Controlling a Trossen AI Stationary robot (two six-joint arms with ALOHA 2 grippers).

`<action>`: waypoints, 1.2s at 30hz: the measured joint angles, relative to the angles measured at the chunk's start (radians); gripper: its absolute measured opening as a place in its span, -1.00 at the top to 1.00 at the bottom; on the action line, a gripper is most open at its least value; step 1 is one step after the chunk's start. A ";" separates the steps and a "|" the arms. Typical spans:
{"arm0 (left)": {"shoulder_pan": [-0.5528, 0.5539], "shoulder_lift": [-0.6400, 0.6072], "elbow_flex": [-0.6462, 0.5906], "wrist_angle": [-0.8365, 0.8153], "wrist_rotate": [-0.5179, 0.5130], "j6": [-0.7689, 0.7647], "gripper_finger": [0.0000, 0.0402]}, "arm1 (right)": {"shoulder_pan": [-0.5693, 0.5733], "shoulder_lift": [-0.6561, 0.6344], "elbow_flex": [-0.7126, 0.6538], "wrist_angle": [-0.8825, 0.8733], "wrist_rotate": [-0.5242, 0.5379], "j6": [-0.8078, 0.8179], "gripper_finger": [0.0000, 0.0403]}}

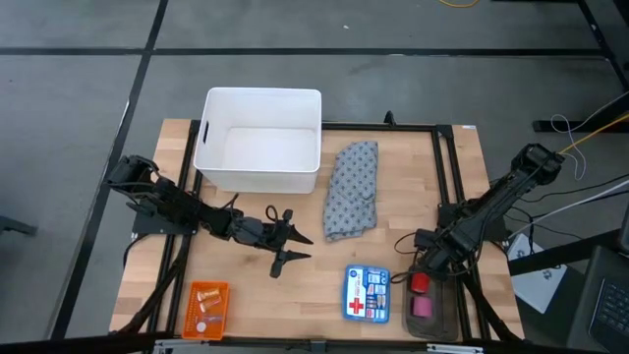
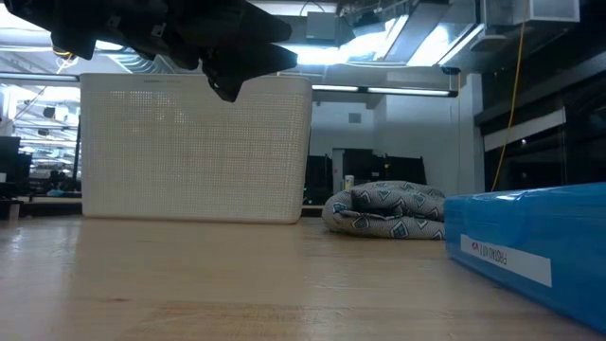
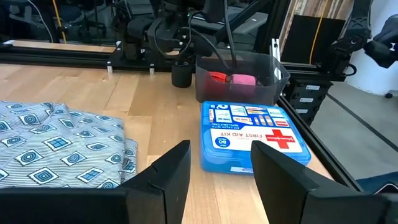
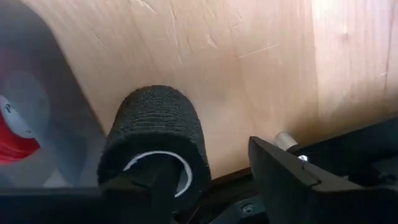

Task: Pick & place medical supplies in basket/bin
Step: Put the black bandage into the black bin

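The grey-blue patterned cloth lies crumpled on the table's middle. A red roll and a pink roll sit in a dark tray at the near right. Tan vials lie in an orange tray at the near left. A black roll stands on end on the table beside the dark tray's far end. My right gripper is open and low over it, one finger over its open core and the other out beside it. My left gripper hovers open left of the cloth. My right gripper comes down at the black roll from above, with the roll close under one finger and a wide gap to the other. Whether a finger touches the roll I cannot tell. The roll rests on the table.
A white bin stands at the far side, left of the cloth. A blue first aid kit lies flat at the near edge between the two trays. A black frame rail runs along the table's right side.
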 joint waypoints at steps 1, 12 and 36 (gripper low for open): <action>0.000 0.000 0.000 0.000 0.000 0.000 0.18 | 0.000 0.000 0.000 0.000 -0.001 -0.002 0.15; 0.009 0.000 0.000 0.000 0.002 0.000 0.18 | 0.000 0.000 0.000 -0.001 -0.030 -0.036 0.93; 0.011 0.000 0.000 0.000 0.002 0.008 0.18 | -0.170 -0.028 0.199 -0.225 0.127 -0.218 0.81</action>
